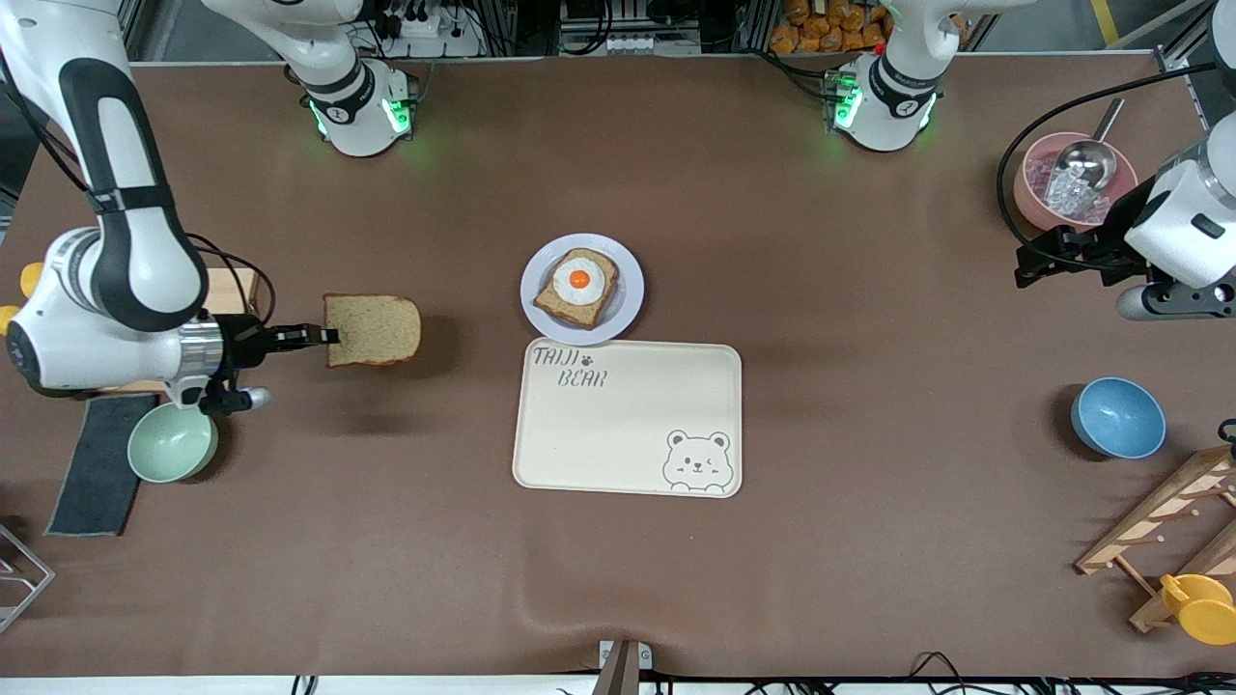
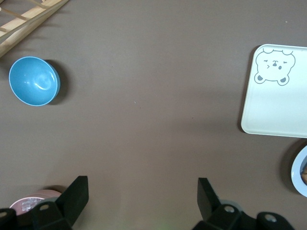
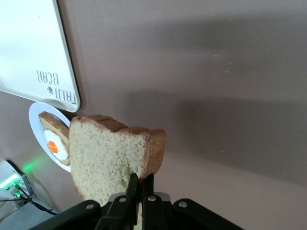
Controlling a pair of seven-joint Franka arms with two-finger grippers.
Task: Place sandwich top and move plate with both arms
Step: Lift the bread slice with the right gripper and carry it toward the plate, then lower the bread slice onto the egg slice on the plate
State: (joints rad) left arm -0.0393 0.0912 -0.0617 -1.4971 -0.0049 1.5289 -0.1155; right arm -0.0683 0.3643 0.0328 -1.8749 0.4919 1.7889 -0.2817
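Note:
The sandwich top (image 1: 374,330), a plain light-brown bread slice (image 3: 112,160), hangs above the bare table toward the right arm's end. My right gripper (image 1: 328,336) is shut on its straight edge, fingers (image 3: 133,184) pinching the crumb. The pale plate (image 1: 628,290) sits mid-table against the edge of the cream tray that lies farther from the front camera, and it carries a toast slice with a fried egg (image 1: 579,280); its rim also shows in the right wrist view (image 3: 36,115). My left gripper (image 1: 1031,263) hangs open over bare table beside the pink bowl, nothing between its fingers (image 2: 76,194).
The cream bear-print tray (image 1: 628,425) lies just nearer the front camera than the plate. A mint-green bowl (image 1: 172,442) and a dark cloth (image 1: 97,463) sit under the right arm. A blue bowl (image 1: 1118,417), a pink bowl with a scoop (image 1: 1048,174) and a wooden rack (image 1: 1159,531) are at the left arm's end.

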